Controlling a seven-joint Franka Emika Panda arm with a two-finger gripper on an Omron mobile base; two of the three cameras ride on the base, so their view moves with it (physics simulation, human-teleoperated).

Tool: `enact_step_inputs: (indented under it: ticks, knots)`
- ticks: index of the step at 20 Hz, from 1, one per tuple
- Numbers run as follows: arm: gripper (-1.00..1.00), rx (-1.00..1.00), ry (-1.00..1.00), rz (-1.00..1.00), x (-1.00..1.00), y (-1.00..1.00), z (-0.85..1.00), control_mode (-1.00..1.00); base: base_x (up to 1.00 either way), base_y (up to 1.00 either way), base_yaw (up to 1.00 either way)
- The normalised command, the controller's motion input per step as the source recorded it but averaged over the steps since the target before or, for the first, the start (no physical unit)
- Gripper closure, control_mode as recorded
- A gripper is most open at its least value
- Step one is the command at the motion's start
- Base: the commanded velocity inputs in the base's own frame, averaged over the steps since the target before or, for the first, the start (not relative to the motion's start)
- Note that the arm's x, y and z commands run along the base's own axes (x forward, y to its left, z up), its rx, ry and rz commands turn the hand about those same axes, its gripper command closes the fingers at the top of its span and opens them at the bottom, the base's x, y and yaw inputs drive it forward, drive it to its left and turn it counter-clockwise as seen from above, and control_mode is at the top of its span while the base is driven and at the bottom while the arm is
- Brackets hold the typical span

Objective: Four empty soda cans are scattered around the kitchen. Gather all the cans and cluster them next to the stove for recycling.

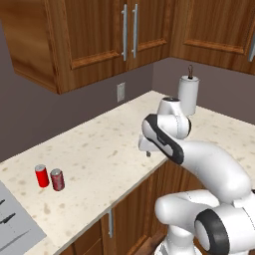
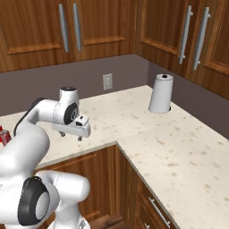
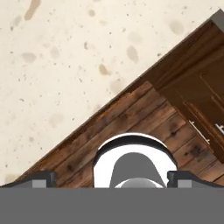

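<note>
counter edge under downward-pointing gripper, jaws wide

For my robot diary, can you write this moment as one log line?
gripper: open, empty, above counter edge | two red soda cans: upright beside stove

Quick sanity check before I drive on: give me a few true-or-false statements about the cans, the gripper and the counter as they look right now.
1. Two red soda cans stand upright side by side on the counter. True.
2. The gripper is shut on a can. False: it is open and holds nothing.
3. A paper towel roll stands upright near the counter's corner. True.
4. The cans lie tipped over beside the paper towel roll. False: they stand far from it, near the stove.
5. The gripper hangs over the counter's front edge. True.
</note>
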Motion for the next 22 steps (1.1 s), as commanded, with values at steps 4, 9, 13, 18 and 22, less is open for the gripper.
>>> enact_step_inputs:
  ticks: [4, 9, 13, 18, 22]
  knots:
    - [-1.00, 0.02, 0.00, -0.23, 0.00, -0.34, 0.02, -1.00, 0.00, 0.00, 0.00]
    - [-1.00, 0.00, 0.00, -0.20, 0.00, -0.14, 0.06, -1.00, 0.00, 0.00, 0.00]
    - [-1.00, 0.00, -0.01, -0.17, 0.00, -0.02, 0.13, -1.00, 0.00, 0.00, 0.00]
    - [-1.00, 0.00, -0.01, -0.13, 0.00, -0.02, 0.12, -1.00, 0.00, 0.00, 0.00]
    - [-1.00, 0.00, 0.00, 0.00, 0.00, -0.07, 0.13, -1.00, 0.00, 0.00, 0.00]
